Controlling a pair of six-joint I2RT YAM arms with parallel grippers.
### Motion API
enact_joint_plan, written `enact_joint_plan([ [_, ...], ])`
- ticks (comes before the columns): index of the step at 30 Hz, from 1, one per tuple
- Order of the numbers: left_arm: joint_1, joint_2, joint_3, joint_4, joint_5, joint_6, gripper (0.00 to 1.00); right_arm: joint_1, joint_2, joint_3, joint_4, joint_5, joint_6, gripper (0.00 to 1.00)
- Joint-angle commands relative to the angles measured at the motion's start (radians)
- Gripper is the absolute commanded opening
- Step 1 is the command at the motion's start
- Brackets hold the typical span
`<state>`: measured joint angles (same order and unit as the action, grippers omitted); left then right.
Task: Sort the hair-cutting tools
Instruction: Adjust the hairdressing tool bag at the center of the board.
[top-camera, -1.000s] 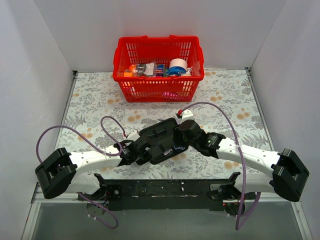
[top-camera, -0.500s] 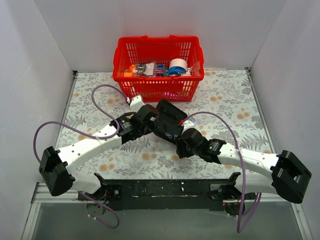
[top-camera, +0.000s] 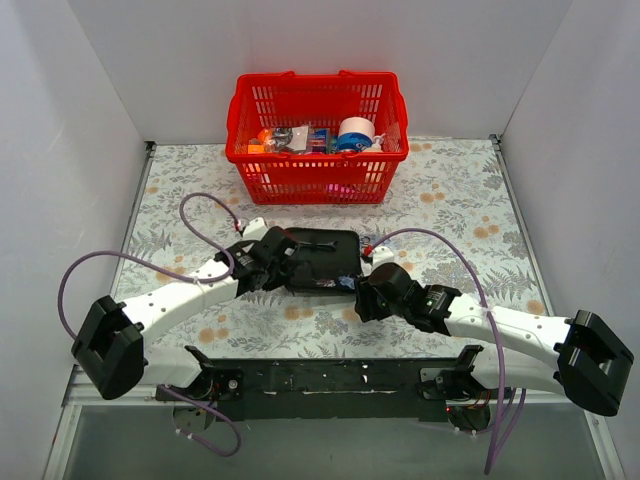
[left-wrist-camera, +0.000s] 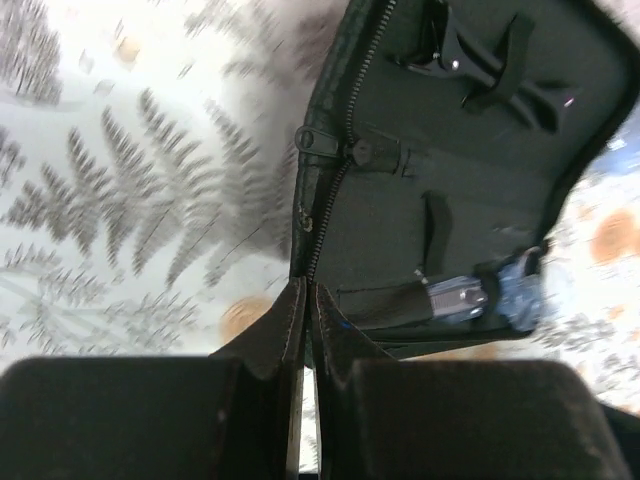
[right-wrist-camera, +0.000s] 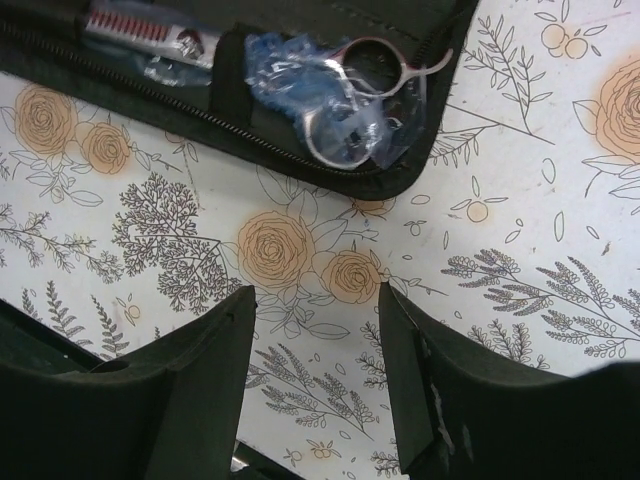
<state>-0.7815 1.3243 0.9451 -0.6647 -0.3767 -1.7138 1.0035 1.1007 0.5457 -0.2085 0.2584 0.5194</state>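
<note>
Silver scissors (right-wrist-camera: 350, 100) in pale blue translucent plastic lie tucked inside the flat black zippered pouch (top-camera: 322, 258), which is open. The left gripper (left-wrist-camera: 302, 292) has its fingers pressed together at the pouch's zipper edge. The right gripper (right-wrist-camera: 315, 300) hovers with fingers apart over the floral cloth (right-wrist-camera: 500, 250).

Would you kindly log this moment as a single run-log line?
left fingers: shut on edge of black pouch | right fingers: open, above table beside pouch | scissors: lying inside open pouch
</note>
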Motion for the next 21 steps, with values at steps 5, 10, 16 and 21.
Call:
enact_joint_plan([
  [5, -0.07, -0.227, -0.255, -0.013, 0.078, -0.22, 0.0, 0.004, 0.002, 0.007, 0.02, 0.004, -0.021, 0.6],
  [10, -0.2, -0.24, -0.371, 0.003, 0.114, -0.395, 0.0, 0.004, 0.002, 0.01, 0.009, 0.005, -0.022, 0.61],
  [16, -0.393, -0.085, -0.37, 0.14, 0.115, -0.472, 0.0, 0.004, -0.018, -0.004, -0.005, 0.007, -0.015, 0.61],
  [21, -0.455, 0.006, -0.275, 0.166, 0.078, -0.42, 0.0, 0.004, -0.05, -0.007, -0.034, 0.015, -0.012, 0.61],
])
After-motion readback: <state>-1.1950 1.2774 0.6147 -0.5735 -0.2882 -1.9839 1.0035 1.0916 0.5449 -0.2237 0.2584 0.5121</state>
